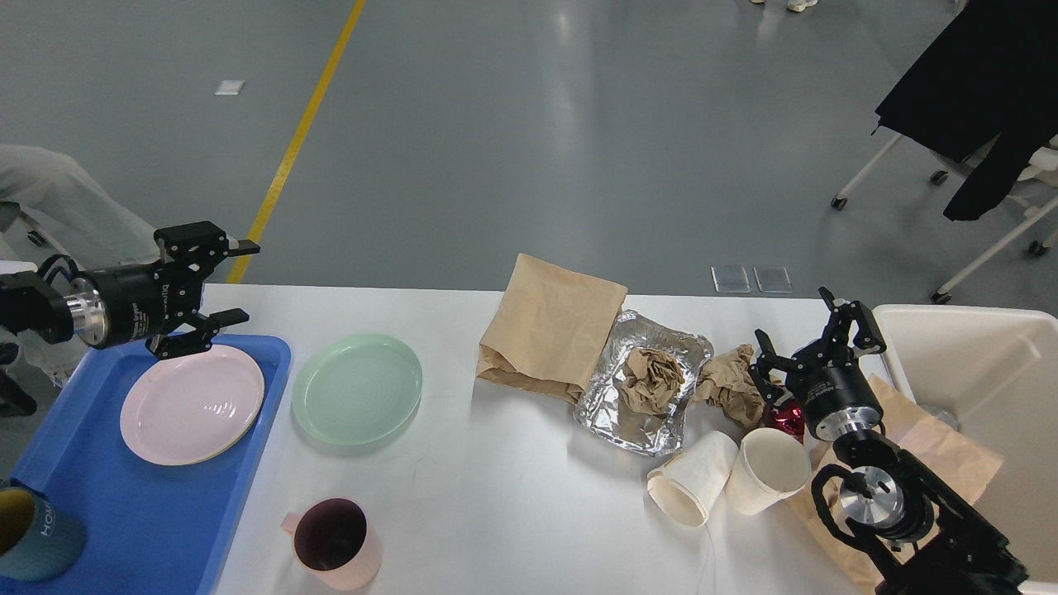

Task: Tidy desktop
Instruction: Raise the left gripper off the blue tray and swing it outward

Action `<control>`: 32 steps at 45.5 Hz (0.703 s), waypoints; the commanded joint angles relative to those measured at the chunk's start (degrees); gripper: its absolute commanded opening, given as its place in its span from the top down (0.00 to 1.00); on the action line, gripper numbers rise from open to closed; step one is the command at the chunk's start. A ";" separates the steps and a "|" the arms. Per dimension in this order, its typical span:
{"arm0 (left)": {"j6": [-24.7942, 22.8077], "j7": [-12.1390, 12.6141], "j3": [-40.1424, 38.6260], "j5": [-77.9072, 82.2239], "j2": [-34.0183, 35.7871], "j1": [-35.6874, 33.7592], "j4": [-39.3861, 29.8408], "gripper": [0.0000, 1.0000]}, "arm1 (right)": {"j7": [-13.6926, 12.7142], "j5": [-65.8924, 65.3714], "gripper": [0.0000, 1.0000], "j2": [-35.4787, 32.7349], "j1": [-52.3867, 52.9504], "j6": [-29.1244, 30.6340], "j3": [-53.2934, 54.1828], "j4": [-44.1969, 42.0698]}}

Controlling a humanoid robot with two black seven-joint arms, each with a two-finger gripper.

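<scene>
Spreading across the lower head view, the white counter (496, 496) carries a green plate (357, 388), brown bag (550, 326), foil tray (645, 384) and paper cups (727, 475). The left hand (221, 281) hovers wide open and empty above the blue tray (74, 479); the right hand (806, 330) is spread open, empty, beside crumpled paper (727, 384).

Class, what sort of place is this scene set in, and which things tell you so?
Probably a lab or workshop hall: a grey sealed floor with a yellow marking line, a chair on castors, and a desktop of staged litter.
</scene>
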 commanded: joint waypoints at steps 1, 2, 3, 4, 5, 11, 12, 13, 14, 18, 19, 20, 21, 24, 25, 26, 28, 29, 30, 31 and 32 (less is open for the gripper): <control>-0.42 -0.15 21.82 0.07 -3.15 -15.95 -0.11 0.03 | 0.00 0.00 0.00 0.00 0.00 0.00 0.00 0.00; -0.42 -0.15 25.25 0.07 -3.77 -18.06 -0.20 0.03 | 0.00 0.00 0.00 0.00 0.00 0.00 0.00 0.00; -0.42 -0.15 28.24 0.07 -4.39 -20.00 -0.20 0.03 | 0.00 0.00 0.00 0.00 0.00 0.00 0.00 0.00; -0.51 -0.15 30.71 0.07 -5.35 -21.59 -0.20 0.03 | 0.00 0.00 0.00 0.00 0.00 0.00 0.00 0.00; -0.51 -0.32 33.08 -0.02 -6.66 -23.08 -0.28 0.03 | 0.00 0.00 0.00 0.00 0.00 0.00 0.00 0.00; -0.69 -0.06 46.70 0.07 -15.80 -33.53 -2.39 0.03 | 0.00 0.00 0.00 0.00 0.00 0.00 0.00 0.00; -0.95 -0.32 49.34 0.07 -17.04 -35.64 -3.26 0.03 | 0.00 0.00 0.00 0.00 0.00 0.00 0.00 0.00; -1.30 -0.59 52.32 0.07 -18.00 -37.93 -4.32 0.03 | 0.00 0.00 0.00 0.00 0.00 0.00 0.00 0.00; -2.09 -0.68 54.87 0.07 -18.97 -40.30 -5.72 0.03 | 0.00 0.00 0.00 0.00 0.00 0.00 0.00 0.00; -5.95 -0.94 63.67 -0.55 -22.92 -49.44 -11.96 0.03 | 0.00 -0.01 0.00 0.00 0.00 0.00 0.00 0.00; -7.01 -0.94 65.08 -0.63 -24.33 -51.46 -13.37 0.04 | 0.00 0.00 0.00 0.00 0.00 0.00 0.00 0.00; -7.80 -0.94 66.14 -0.72 -25.91 -53.22 -14.95 0.04 | 0.00 0.00 0.00 0.00 0.00 0.00 0.00 0.00; -8.59 -0.85 66.93 -0.90 -27.49 -54.98 -16.53 0.04 | 0.00 0.00 0.00 0.00 0.00 0.00 0.00 0.00; -9.74 -0.68 68.52 -1.51 -31.36 -60.17 -21.19 0.04 | 0.00 0.00 0.00 0.00 0.00 0.00 0.00 0.00; -9.91 -0.68 69.22 -1.77 -32.33 -61.93 -22.86 0.04 | 0.00 0.00 0.00 0.00 0.00 0.00 0.00 0.00; -10.00 -0.59 69.92 -2.13 -33.21 -63.68 -24.53 0.04 | 0.00 0.00 0.00 0.00 0.00 0.00 0.00 0.00; -10.18 -0.41 70.80 -3.18 -34.53 -67.46 -28.04 0.04 | 0.00 0.00 0.00 0.00 0.00 0.00 0.00 0.00; -10.09 -0.41 70.98 -3.97 -35.06 -69.31 -29.89 0.04 | 0.00 0.00 0.00 0.00 0.00 0.00 0.00 0.00; -10.09 -0.33 71.07 -4.67 -35.33 -71.33 -31.64 0.04 | 0.00 0.00 0.00 0.00 0.00 0.00 0.00 0.00; -9.83 -0.24 71.25 -5.46 -35.85 -73.09 -33.23 0.04 | 0.00 0.00 0.00 0.00 0.00 0.00 0.00 0.00; -9.65 -0.24 71.34 -6.08 -36.03 -74.76 -34.90 0.04 | 0.00 0.00 0.00 0.00 0.00 0.00 0.00 0.00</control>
